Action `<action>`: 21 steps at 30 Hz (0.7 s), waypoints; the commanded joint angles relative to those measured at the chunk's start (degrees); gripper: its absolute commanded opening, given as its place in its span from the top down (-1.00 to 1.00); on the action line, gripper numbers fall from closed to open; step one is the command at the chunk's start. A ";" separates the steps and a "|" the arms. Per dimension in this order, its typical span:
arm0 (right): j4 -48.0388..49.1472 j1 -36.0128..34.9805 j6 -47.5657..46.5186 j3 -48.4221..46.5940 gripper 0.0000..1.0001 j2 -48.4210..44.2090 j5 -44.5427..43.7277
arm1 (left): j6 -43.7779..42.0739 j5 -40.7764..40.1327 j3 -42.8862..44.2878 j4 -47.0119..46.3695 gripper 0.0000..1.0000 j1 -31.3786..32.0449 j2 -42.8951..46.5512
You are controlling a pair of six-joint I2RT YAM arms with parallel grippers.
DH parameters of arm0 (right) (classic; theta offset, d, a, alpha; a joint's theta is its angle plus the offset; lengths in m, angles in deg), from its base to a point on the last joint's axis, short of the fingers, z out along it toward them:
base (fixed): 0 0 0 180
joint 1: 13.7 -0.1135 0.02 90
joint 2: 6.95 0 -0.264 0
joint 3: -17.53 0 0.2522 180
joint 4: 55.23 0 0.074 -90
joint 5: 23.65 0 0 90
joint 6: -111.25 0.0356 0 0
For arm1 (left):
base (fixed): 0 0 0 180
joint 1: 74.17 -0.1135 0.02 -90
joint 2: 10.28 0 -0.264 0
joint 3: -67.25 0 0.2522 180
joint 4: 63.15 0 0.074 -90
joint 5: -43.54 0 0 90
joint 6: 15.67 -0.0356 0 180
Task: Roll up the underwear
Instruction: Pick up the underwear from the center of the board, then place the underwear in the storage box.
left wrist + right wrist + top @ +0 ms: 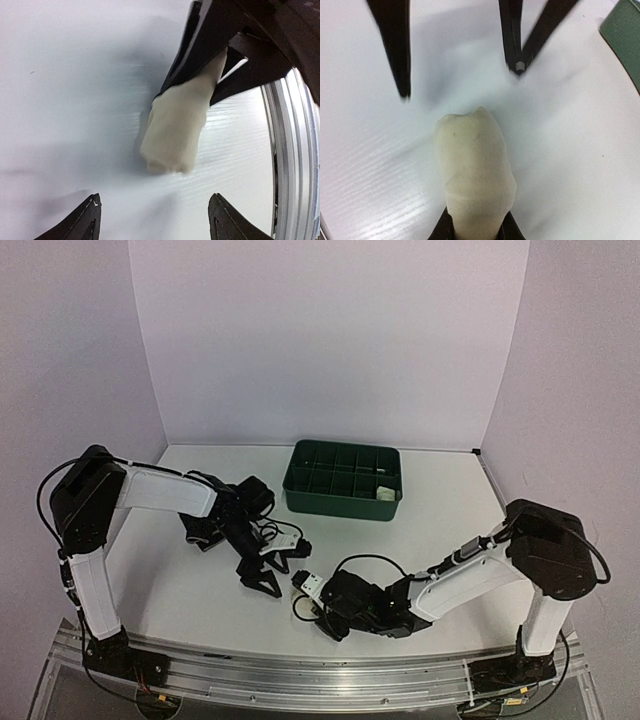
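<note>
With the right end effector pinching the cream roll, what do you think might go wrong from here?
The right end effector grips the cream roll at one end only, so its free end may sag or unroll when lifted. The open left end effector sits close to that free end; moving either arm carelessly could snag the cloth.

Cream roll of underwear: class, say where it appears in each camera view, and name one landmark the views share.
Top: cream roll, just below centre.
Left wrist: centre, held by the right gripper.
Right wrist: bottom centre, gripped at its near end.
Shared landmark: the open left gripper facing the roll.
</note>
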 commanded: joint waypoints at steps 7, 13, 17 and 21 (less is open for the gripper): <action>-24.56 9.84 14.09 -6.69 1.00 -11.98 -1.03 | 14.01 -1.07 3.22 5.69 -0.50 -10.97 13.93; -34.71 19.20 17.12 -22.42 1.00 -12.23 -2.10 | 25.89 -6.91 3.24 4.38 -0.51 -13.93 19.04; -39.82 26.15 21.39 -34.92 1.00 -6.16 -3.99 | 31.20 -10.45 2.33 3.69 -0.51 -14.14 21.54; -43.84 29.81 22.22 -45.53 1.00 3.08 -6.24 | 34.03 -12.01 -0.25 2.16 -0.52 -14.40 23.33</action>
